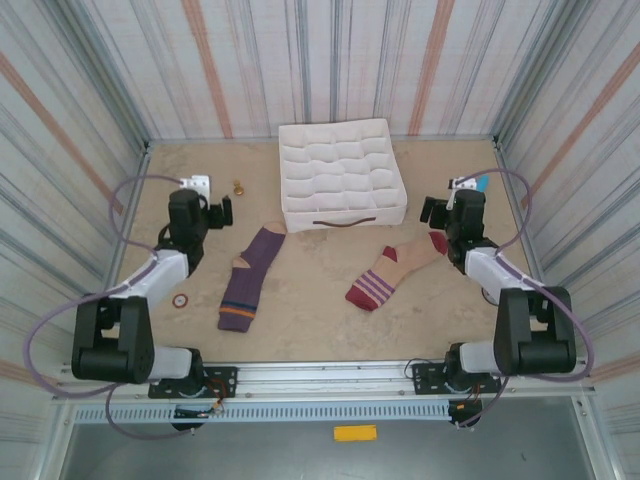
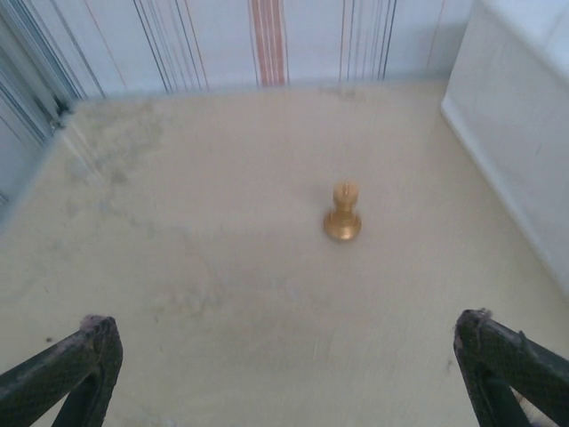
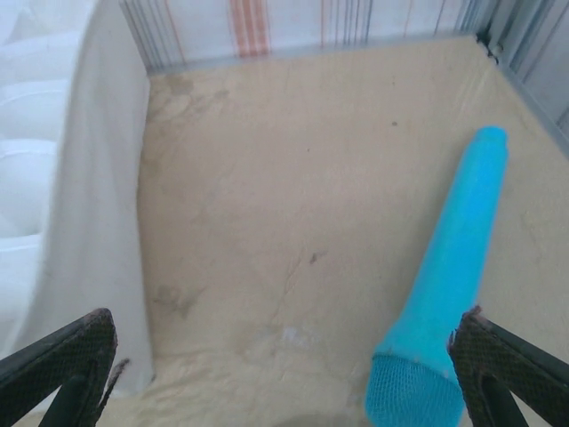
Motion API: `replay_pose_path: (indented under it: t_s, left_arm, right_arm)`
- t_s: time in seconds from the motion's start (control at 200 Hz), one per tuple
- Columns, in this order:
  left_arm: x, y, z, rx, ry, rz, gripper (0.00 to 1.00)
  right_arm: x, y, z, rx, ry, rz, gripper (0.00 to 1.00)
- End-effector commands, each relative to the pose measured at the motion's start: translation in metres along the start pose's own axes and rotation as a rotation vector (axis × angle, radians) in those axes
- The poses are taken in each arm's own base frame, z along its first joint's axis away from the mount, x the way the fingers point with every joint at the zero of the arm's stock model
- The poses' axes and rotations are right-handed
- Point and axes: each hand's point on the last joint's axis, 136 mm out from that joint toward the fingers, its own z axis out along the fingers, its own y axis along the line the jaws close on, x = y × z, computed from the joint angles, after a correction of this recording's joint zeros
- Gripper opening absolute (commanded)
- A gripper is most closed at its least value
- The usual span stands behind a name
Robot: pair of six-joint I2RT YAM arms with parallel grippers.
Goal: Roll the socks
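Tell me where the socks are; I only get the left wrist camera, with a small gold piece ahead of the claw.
Observer: The purple sock lies flat on the table, right of the open left claw and nearer the front edge.
Operator: And the other?
Observer: The beige sock lies flat near the right claw, striped end toward the front edge.
Operator: Anything else by that claw?
Observer: A turquoise stick lies just ahead of it.

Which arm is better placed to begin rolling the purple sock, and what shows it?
Left. The purple sock lies on that arm's side, close beside the open left hand; the open right hand sits across the table, next to the beige sock instead.
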Motion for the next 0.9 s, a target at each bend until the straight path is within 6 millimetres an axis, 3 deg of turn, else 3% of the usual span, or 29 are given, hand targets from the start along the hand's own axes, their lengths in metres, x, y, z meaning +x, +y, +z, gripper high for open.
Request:
replay_pose_path:
  t_s: [0.0, 0.19, 0.331, 0.421, 0.676, 0.897]
  left_arm:
    - [0.016, 0.002, -0.027, -0.014, 0.229, -0.094, 0.99]
    - [0.011, -0.044, -0.066, 0.143, 0.360, -0.206, 0.99]
    - [0.015, -0.082, -0.092, 0.262, 0.451, -0.225, 0.99]
    - [0.023, -0.100, -0.104, 0.323, 0.512, -0.245, 0.98]
    - [0.047, -0.139, -0.127, 0.450, 0.647, -0.279, 0.98]
    - [0.075, -0.163, -0.138, 0.552, 0.749, -0.351, 0.93]
  right_arm:
    - [0.038, -0.004, -0.027, 0.078, 0.252, 0.067, 0.99]
    - [0.057, 0.038, -0.064, -0.037, 0.355, 0.150, 0.99]
    - [0.088, 0.065, -0.084, -0.139, 0.526, 0.279, 0.99]
    - [0.107, 0.078, -0.093, -0.159, 0.593, 0.256, 0.99]
    - [0.160, 0.106, -0.091, -0.212, 0.746, 0.111, 0.99]
    - [0.188, 0.135, -0.084, -0.273, 0.782, -0.029, 0.98]
